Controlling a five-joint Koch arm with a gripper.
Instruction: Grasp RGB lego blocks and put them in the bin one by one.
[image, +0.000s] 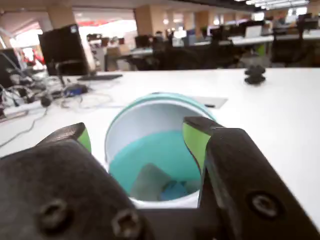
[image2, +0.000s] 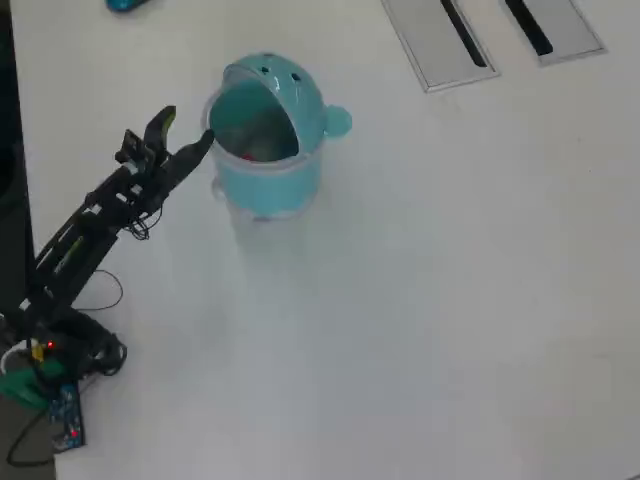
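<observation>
The bin (image2: 270, 180) is a round light-teal pot with its domed lid (image2: 285, 80) flipped back and its mouth open. In the wrist view the bin's white inner wall (image: 150, 117) fills the middle, and a bright blue lego block (image: 175, 191) lies on its teal floor beside a grey shape (image: 150, 182). My gripper (image: 136, 129) is open, its green-padded fingers spread to either side of the bin's mouth with nothing between them. Seen from overhead, the gripper (image2: 187, 127) sits just left of the bin's rim. A small red block also shows inside the bin.
Two grey panels with black slots (image2: 440, 40) (image2: 555, 25) lie at the table's far right. A flat blue object (image2: 125, 4) sits at the top edge. The arm's base (image2: 50, 350) stands at the left edge. A black object (image: 255, 74), a monitor (image: 62, 47) and cables lie beyond the bin.
</observation>
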